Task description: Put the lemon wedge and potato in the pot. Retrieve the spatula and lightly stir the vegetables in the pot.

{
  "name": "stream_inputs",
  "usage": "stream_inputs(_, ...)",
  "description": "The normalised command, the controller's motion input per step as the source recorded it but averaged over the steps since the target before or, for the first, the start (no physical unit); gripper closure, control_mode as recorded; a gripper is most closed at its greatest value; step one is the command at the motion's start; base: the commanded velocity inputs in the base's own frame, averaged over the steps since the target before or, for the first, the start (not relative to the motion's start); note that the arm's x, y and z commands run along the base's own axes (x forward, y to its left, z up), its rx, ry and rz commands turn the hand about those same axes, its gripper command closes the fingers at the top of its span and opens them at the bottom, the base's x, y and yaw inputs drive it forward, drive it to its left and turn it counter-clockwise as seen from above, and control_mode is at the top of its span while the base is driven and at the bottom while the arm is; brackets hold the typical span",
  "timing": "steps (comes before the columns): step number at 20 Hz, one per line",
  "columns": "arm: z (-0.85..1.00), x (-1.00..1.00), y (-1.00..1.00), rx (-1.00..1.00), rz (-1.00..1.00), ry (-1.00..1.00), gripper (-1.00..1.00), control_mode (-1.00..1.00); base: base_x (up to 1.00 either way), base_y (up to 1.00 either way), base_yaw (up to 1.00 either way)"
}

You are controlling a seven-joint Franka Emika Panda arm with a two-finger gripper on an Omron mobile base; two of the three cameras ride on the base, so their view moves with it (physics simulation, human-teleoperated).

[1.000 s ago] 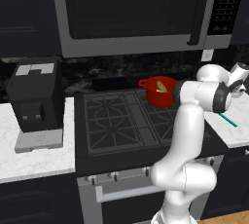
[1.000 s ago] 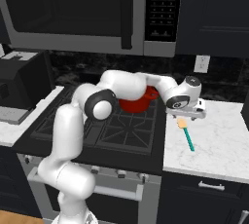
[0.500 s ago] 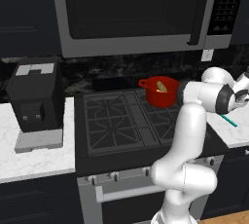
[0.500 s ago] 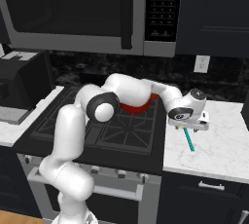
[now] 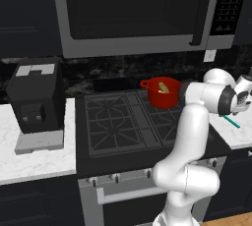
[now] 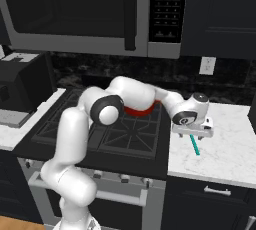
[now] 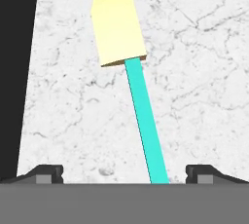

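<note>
The teal spatula (image 7: 146, 125) lies flat on the white marble counter, its pale yellow blade (image 7: 118, 26) pointing away from the hand. My gripper (image 7: 125, 175) is open and hangs just above it, one fingertip on each side of the handle, not touching it. From the right base view the gripper (image 6: 192, 133) hovers over the spatula (image 6: 195, 146) right of the stove. The red pot (image 5: 165, 92) stands on the back right burner with a yellowish piece (image 5: 163, 87) inside; in the right base view the pot (image 6: 140, 110) is mostly hidden behind my arm.
The marble counter (image 6: 225, 149) runs right of the black stove (image 5: 123, 122), whose dark edge (image 7: 14, 72) shows beside the spatula. A microwave (image 5: 133, 9) hangs above the stove. A black coffee machine (image 5: 34, 102) stands on the left counter.
The hand has dropped toward the counter and now sits low over the spatula's handle. The spatula and pot have not moved.
</note>
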Motion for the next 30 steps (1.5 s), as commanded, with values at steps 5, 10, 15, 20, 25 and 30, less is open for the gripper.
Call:
stream_inputs(5,-0.1,0.0,-0.05,0.0,0.0,0.08,-1.0,-1.0,0.0,0.0,0.0)
stream_inputs(10,-0.09,-0.03,-0.12,0.0,0.0,0.04,-1.0,-1.0,0.0,0.0,0.0)
stream_inputs(15,-0.09,-0.12,-0.21,0.0,0.0,0.0,-1.0,-1.0,0.0,0.0,0.0)
stream_inputs(20,-0.21,-0.04,-0.06,0.0,0.0,0.0,-1.0,-1.0,0.0,0.0,0.0)
stream_inputs(25,-0.22,-0.19,0.0,0.0,0.02,0.0,-1.0,-1.0,0.0,0.0,0.0)
stream_inputs(30,-0.18,-0.13,-0.01,0.0,0.01,0.0,-1.0,-1.0,0.0,0.0,0.0)
